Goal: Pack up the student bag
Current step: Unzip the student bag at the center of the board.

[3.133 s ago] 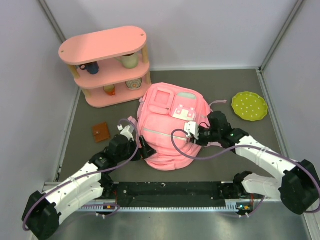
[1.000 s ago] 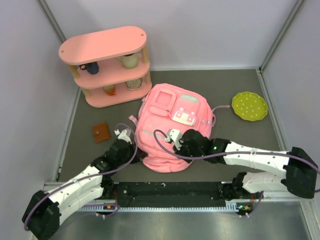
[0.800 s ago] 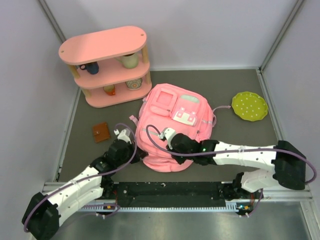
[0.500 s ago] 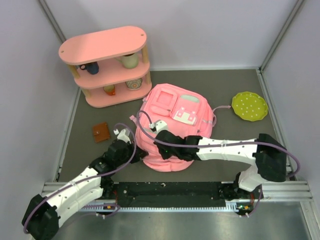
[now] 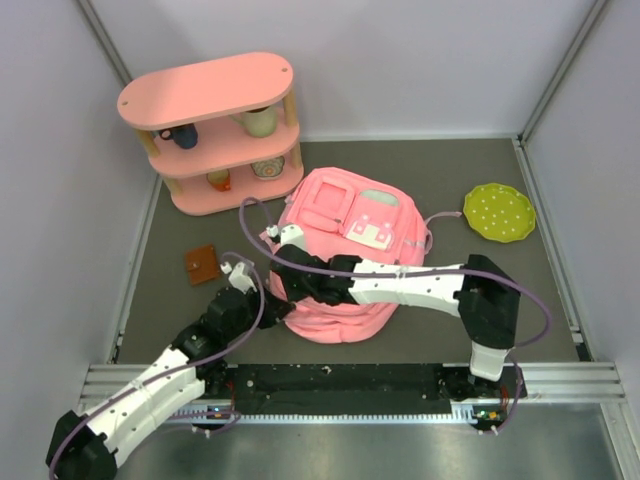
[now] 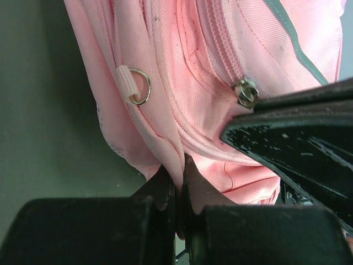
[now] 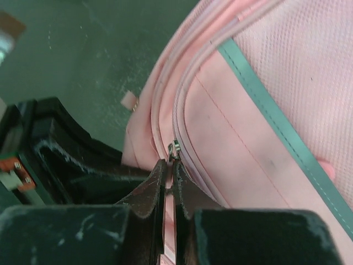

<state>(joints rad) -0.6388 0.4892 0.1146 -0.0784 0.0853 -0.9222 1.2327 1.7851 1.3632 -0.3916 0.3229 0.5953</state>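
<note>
1. We are looking down on the student bag [image 5: 350,215], which is lying front-up in the middle of the bench [image 5: 520,290], its pockets and white-and-pink patch [image 5: 368,230] facing upward.
2. We are pinching a fold of the bag's pink fabric at its near left edge with the left end effector [image 6: 177,175]; its fingers are pressed together on the cloth.
3. We are reaching the right arm across the bag's near end, and the right end effector [image 7: 172,165] is clamped on the zipper pull [image 7: 174,148] at the bag's left side.
4. We are not seeing inside the bag, so we cannot tell what it is holding.
5. We are seeing the pink shelf [image 5: 205,90] at the far left, just beside the bag's far corner. Its middle tier is carrying a dark blue mug [image 5: 183,136] and a cream cup [image 5: 260,120]; its bottom tier is carrying a small orange vessel [image 5: 219,180] and a patterned bowl [image 5: 267,168].
6. We are seeing a green dotted plate [image 5: 499,211] lying to the right of the bag, apart from it, and a small brown wallet [image 5: 203,264] lying to its left.
7. We are working on a dark grey bench surface, with pale walls [image 5: 400,60] enclosing it on three sides.
</note>
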